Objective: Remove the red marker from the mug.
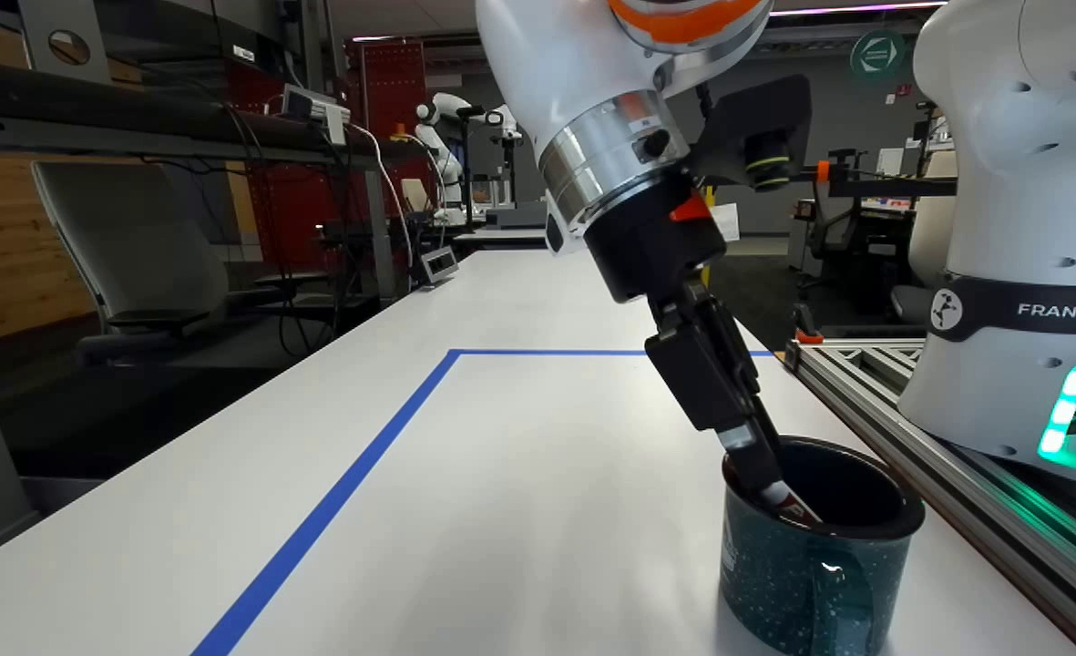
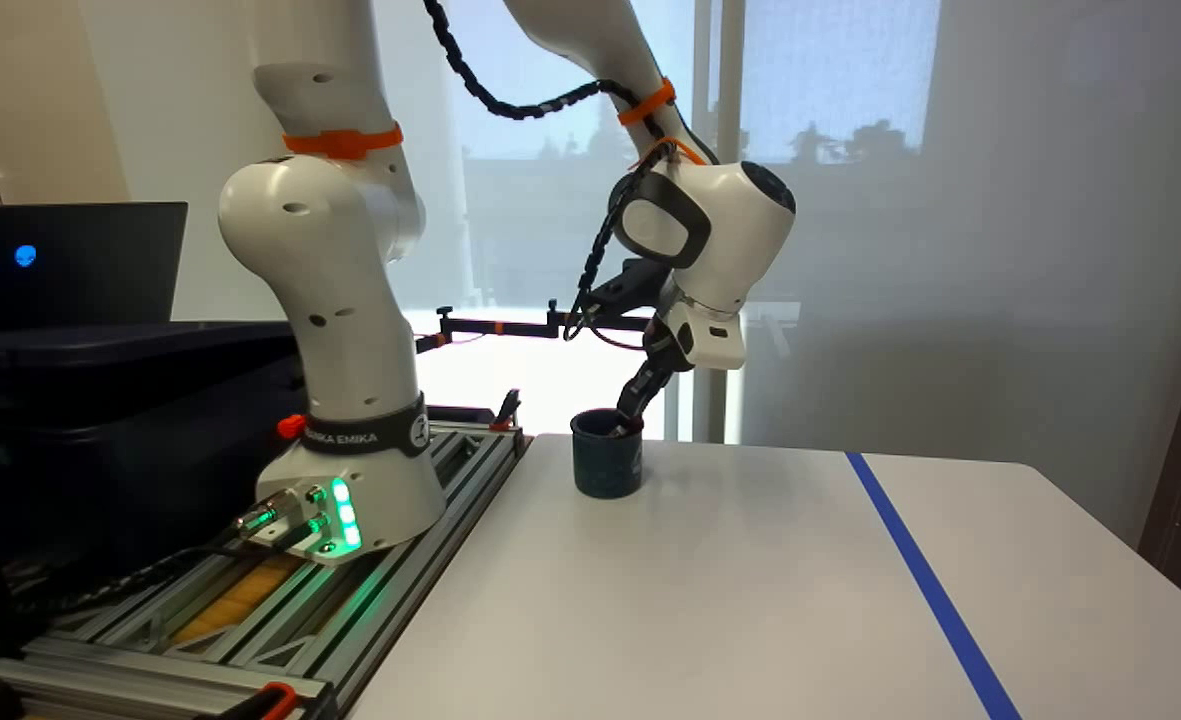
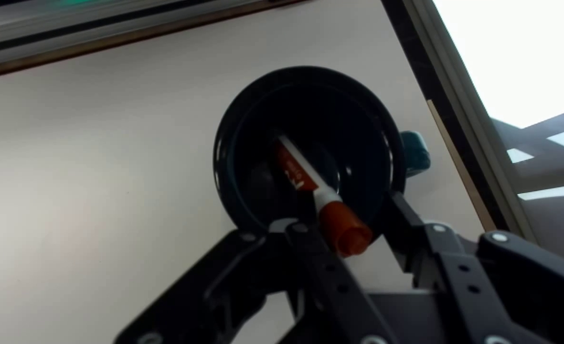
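The dark teal mug (image 1: 774, 574) stands upright near the table's edge; it also shows in an exterior view (image 2: 605, 472) and in the wrist view (image 3: 222, 157). The red marker (image 3: 322, 195) leans inside it, cap end up towards the gripper; a short piece shows in an exterior view (image 1: 793, 504). My gripper (image 3: 351, 208) is open, its fingers reaching down tilted at the mug's mouth, also seen in both exterior views (image 1: 763, 474) (image 2: 630, 412). The marker's cap lies between the fingers, close to the left one in the wrist view, with a gap to the right one. The left fingertip is partly hidden.
The mug's handle (image 3: 414, 153) sticks out on the side away from the blue tape line (image 1: 346, 497). The metal rail (image 2: 450, 540) with the robot's base (image 2: 370, 500) runs along the table's edge beside the mug. A dark case (image 2: 130, 430) stands behind the base.
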